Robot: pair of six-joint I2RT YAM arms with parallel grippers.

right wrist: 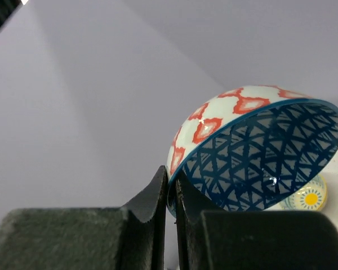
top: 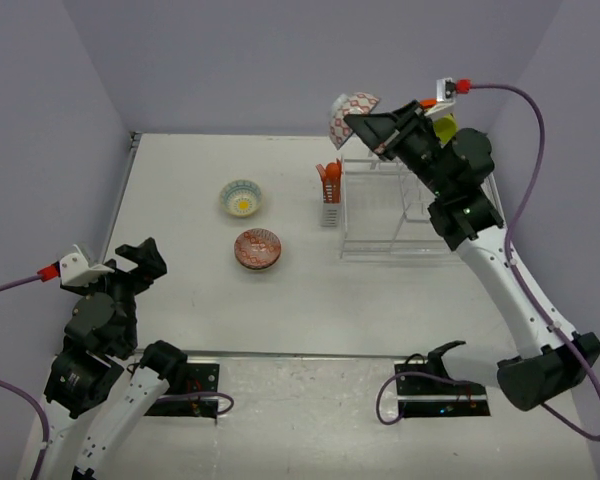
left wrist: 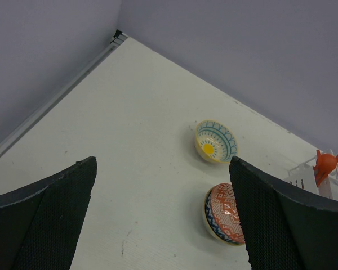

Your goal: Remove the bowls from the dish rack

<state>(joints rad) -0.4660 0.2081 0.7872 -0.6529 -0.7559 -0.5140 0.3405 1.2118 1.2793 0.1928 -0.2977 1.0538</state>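
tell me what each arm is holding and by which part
The right arm's jaws pinch the rim of the blue-and-red patterned bowl; the left arm's jaws are open and empty.

White arms (top: pixel 502 272), black joints (top: pixel 467 215), purple cables (top: pixel 533 128)

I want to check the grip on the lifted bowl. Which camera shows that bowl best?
The right wrist view: the bowl is large in the frame, rim pinched in the right end effector, blue lattice inside, red diamonds outside. The top external view shows it small, raised near the dish rack. The left wrist view misses it.
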